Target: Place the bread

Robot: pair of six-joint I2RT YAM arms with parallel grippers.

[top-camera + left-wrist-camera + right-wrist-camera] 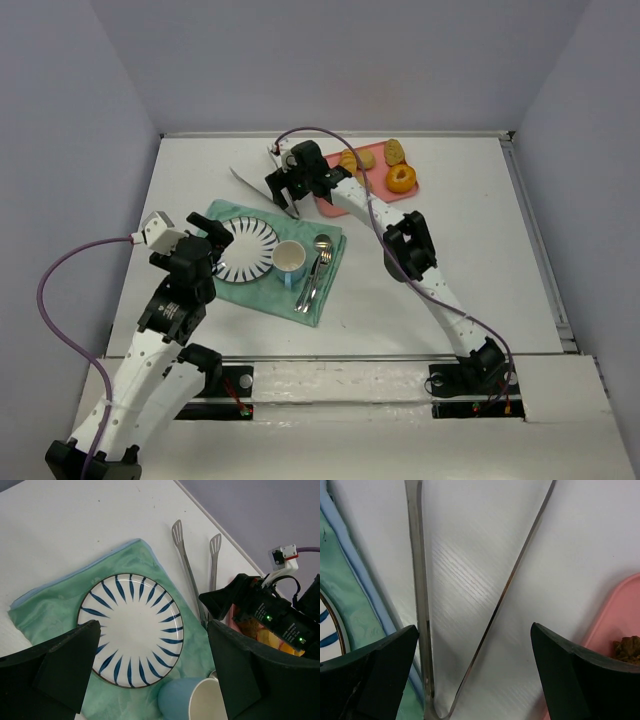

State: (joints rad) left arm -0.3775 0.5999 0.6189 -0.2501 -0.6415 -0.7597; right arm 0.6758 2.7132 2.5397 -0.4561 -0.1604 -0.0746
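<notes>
Golden-yellow and smooth, the bread (pixel 349 160) sits on the pink tray (pixel 620 610), partly hidden in the top view. From the right end effector (pixel 474 629) it lies to the right and a little beyond. It is a domed round, so it has no long axis to line up with. This end effector is plainly the nearer one. The left end effector (pixel 154 623) hangs released, fingers wide, above the glazed blue-striped plate (pixel 125 600), with the tray well beyond it.

The right end effector is released too. Its dark fingers straddle thin polished-steel tongs (pixel 417 580) near the hinge and grip nothing. The tongs lie flat on the matte white desk (pixel 450 260). Their long axis runs from the hinge between the fingers straight ahead to the spread tips, away from the tray. I judge that the tongs must be picked up first, then swung rightward to the bread. The plate rests on a soft, creased green cloth (pixel 60 600).
</notes>
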